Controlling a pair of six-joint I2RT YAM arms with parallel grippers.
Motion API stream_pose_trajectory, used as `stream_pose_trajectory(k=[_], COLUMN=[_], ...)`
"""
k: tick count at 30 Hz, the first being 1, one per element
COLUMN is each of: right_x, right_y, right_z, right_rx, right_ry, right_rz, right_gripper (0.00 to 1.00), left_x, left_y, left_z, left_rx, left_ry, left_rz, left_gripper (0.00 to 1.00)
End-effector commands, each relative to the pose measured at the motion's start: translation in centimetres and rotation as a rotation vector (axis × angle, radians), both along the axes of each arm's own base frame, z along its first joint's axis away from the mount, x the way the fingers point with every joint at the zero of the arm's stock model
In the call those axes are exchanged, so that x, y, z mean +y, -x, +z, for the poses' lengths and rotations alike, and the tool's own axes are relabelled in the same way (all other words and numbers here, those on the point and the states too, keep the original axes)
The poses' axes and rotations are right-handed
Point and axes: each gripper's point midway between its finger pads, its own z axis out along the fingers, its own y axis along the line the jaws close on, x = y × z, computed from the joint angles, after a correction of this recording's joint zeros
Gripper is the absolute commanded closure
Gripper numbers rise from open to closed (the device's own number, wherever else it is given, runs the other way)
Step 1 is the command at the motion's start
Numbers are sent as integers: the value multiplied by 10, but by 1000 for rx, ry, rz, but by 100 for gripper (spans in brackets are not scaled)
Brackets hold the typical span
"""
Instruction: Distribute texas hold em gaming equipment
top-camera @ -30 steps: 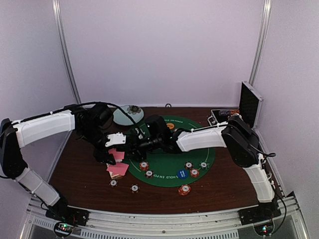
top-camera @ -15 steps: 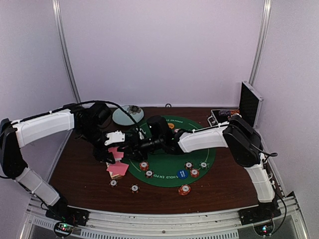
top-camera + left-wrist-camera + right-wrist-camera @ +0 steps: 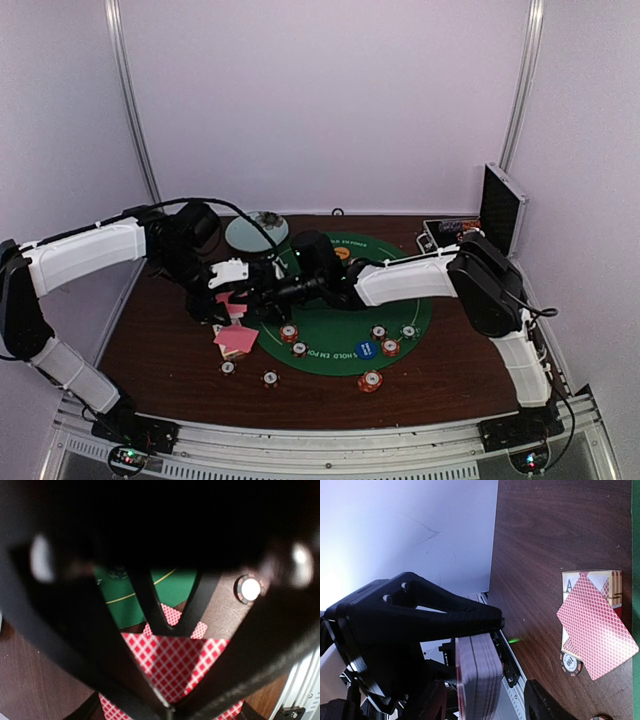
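Above the table's (image 3: 150,350) left side, just off the green poker mat (image 3: 405,312), the left gripper (image 3: 224,298) is clamped on a deck of pink-backed playing cards (image 3: 479,682), holding it flat in the air. The right gripper (image 3: 257,290) meets it from across the mat. Its jaws are parted partway with the deck's end seemingly between them, and they grip nothing. Below, a few dealt cards (image 3: 237,338) lie overlapped on the wood, one face up, with a striped poker chip (image 3: 571,664) against them. The step in hand looks like dealing, peeling a card off the deck. Next, the right gripper probably needs to pinch only the outermost card, slide it clear without dragging its neighbours, and set it at another seat.
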Motion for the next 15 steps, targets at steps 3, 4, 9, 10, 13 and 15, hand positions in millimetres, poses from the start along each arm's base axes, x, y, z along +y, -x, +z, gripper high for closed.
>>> stream_pose_trajectory(k=[3,4,9,10,13,15], right_x=[19,20,23,24,24,23], right_y=[9,9,8,8,8,9], right_z=[18,18,23,25,27,26], right_rx=[7,13,40,43,53,53], right_ry=[-90,-100,-150,-161,-179,-180], right_rz=[43,43,45,46,45,43], right_gripper=[49,52,68,71,80,84], left_x=[-10,-11,-13,-14,-14,-13], left_y=[-13,-13,-16,-16,-16,-13], left_z=[27,27,28,28,27,25], left_rx=[-67,-64,-61,-59,-53,-45], left_ry=[78,82,84,86,85,83], left_rz=[20,20,26,26,27,23], left_gripper=[87,87,86,85,72,50])
